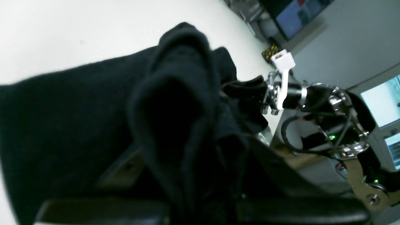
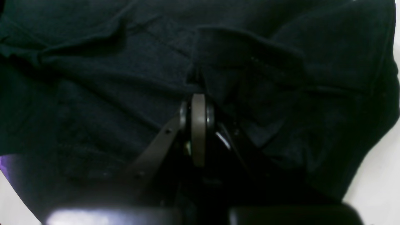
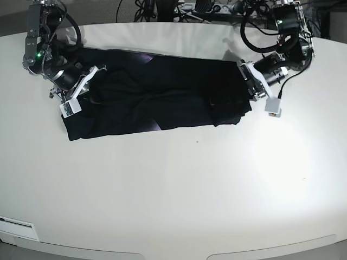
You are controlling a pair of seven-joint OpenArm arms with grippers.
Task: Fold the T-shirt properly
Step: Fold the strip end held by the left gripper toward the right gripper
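The black T-shirt (image 3: 162, 92) lies as a long band across the far half of the white table (image 3: 184, 189), with slivers of purple print showing at its edges. My right gripper (image 3: 93, 84) is at its left end in the base view, and its fingers (image 2: 198, 106) are shut on a fold of the cloth (image 2: 250, 78). At the other end my left gripper (image 3: 246, 84) is shut on the T-shirt. In the left wrist view the bunched cloth (image 1: 175, 103) hides its fingertips. The right arm (image 1: 315, 100) shows beyond that bunch.
Cables and equipment (image 3: 190, 6) run along the table's back edge. A white label (image 3: 16, 223) sits at the front left corner. A screen (image 1: 297, 15) and windows stand beyond the table in the left wrist view.
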